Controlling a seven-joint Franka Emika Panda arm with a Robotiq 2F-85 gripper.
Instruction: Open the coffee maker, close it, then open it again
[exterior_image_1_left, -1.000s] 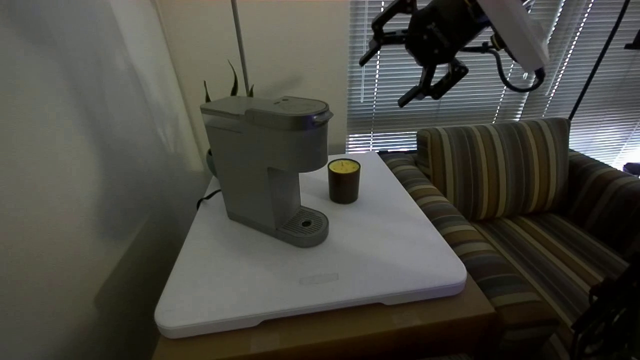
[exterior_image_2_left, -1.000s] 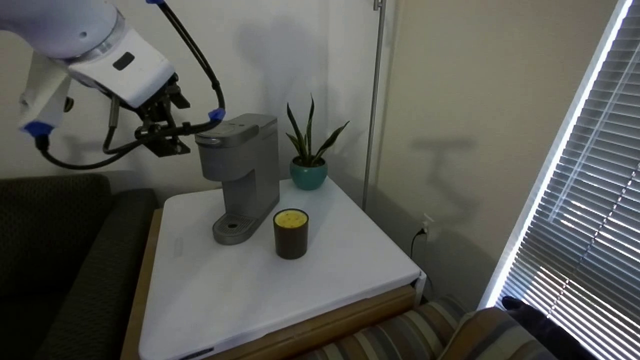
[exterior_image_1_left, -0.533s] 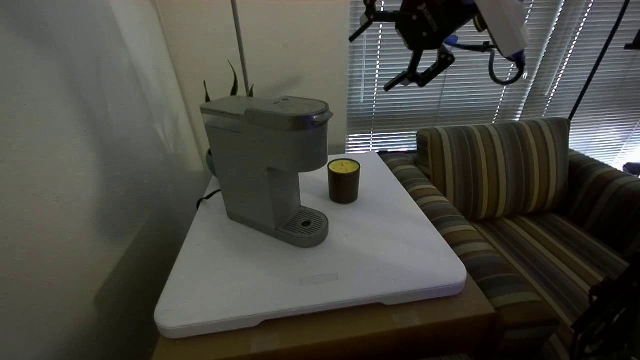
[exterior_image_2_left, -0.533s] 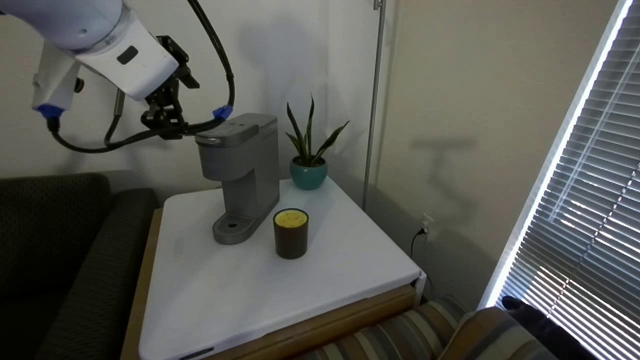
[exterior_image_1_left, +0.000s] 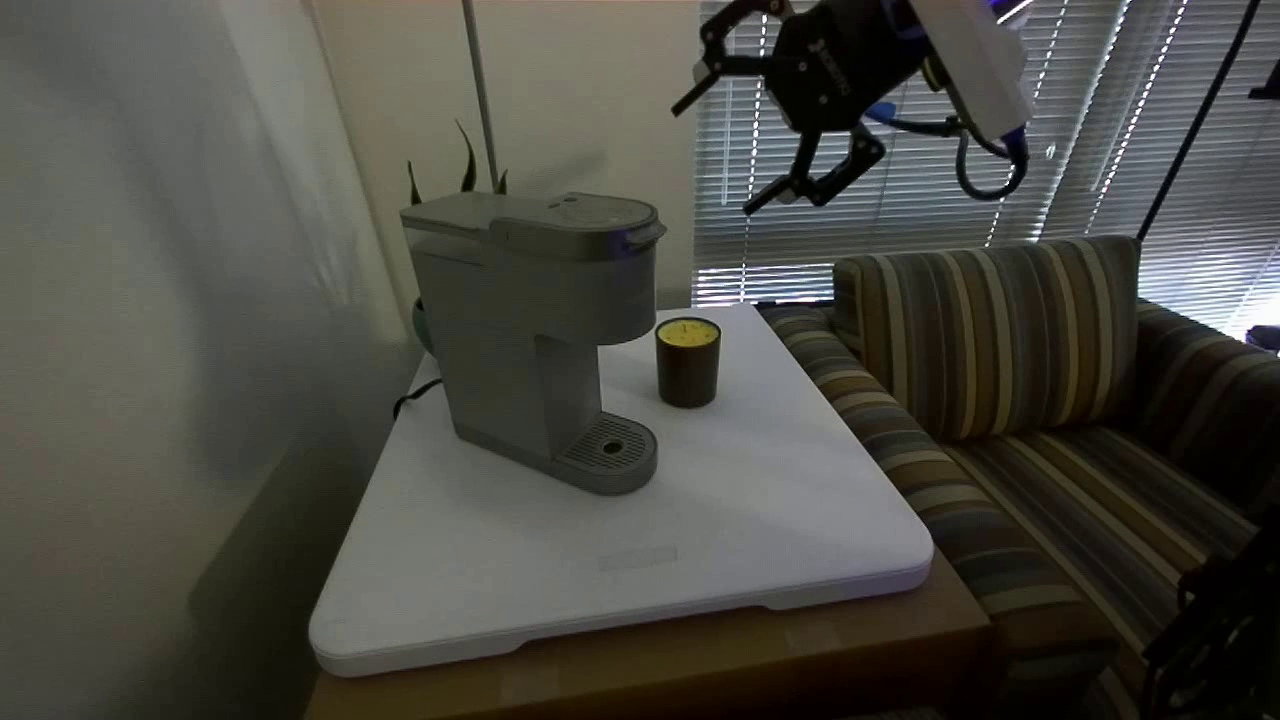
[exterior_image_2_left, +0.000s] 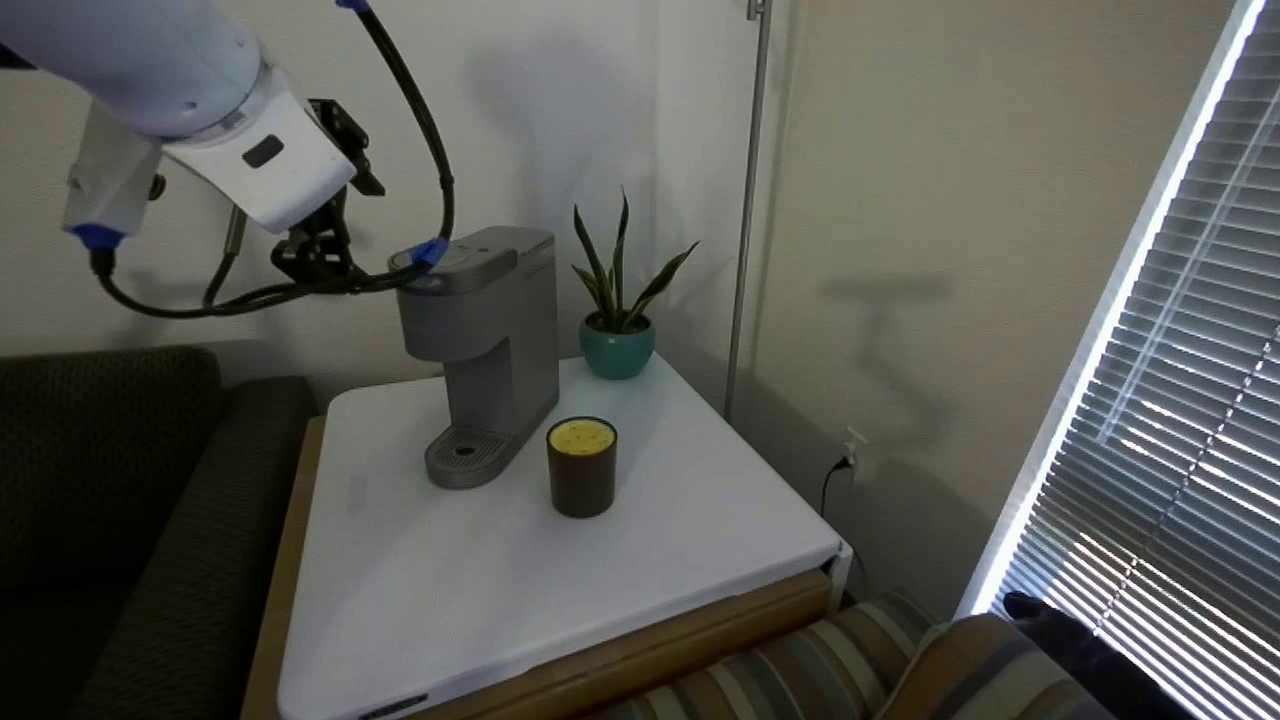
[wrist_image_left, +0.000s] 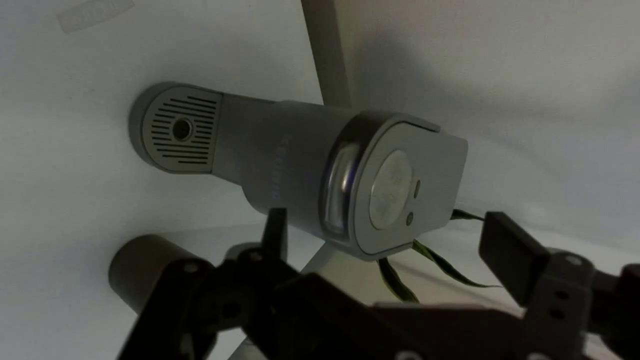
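Note:
The coffee maker (exterior_image_1_left: 520, 320), grey and boxy with a round drip base, stands upright on a white tabletop (exterior_image_1_left: 620, 590) in both exterior views. Its top lid (wrist_image_left: 392, 135) lies flat and closed, with a shiny handle (wrist_image_left: 342, 185) at the front edge. My gripper (exterior_image_1_left: 715, 158) hangs in the air, higher than the machine and out in front of it, apart from it. In the wrist view the gripper (wrist_image_left: 386, 216) has its fingers wide apart and nothing held between them. In an exterior view the wrist and a cable partly hide the gripper (exterior_image_2_left: 357, 235).
A dark cup with a yellow top (exterior_image_2_left: 582, 490) stands beside the coffee maker. Behind the machine is a plant in a teal pot (exterior_image_2_left: 617, 350), close to the wall. A striped armchair (exterior_image_1_left: 1000, 340) adjoins the table. The arm's looped cable (exterior_image_2_left: 330, 287) hangs near the lid.
My gripper has moved sideways toward the coffee maker, rising at first and then lowering again. Its jaws have stayed apart. The coffee maker, its lid and the cup have not moved.

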